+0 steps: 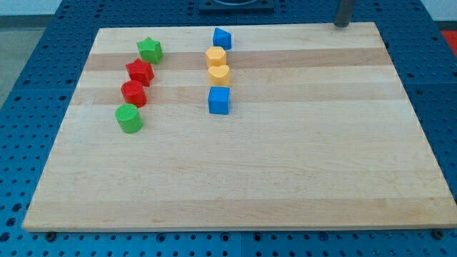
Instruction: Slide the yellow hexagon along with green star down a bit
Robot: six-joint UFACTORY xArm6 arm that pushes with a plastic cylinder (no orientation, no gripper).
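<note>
The green star (150,49) lies near the board's upper left, at the top of a slanted column of blocks. The yellow hexagon (216,56) lies to its right in a second column, just below a blue block (222,37) and touching a yellow heart-like block (218,75) beneath it. My tip (344,25) is at the board's top edge on the view's right, far from both blocks and touching none.
Below the green star lie a red star (140,71), a red round block (133,93) and a green round block (129,118). A blue cube (219,100) sits under the yellow heart-like block. The wooden board (285,164) rests on a blue perforated table.
</note>
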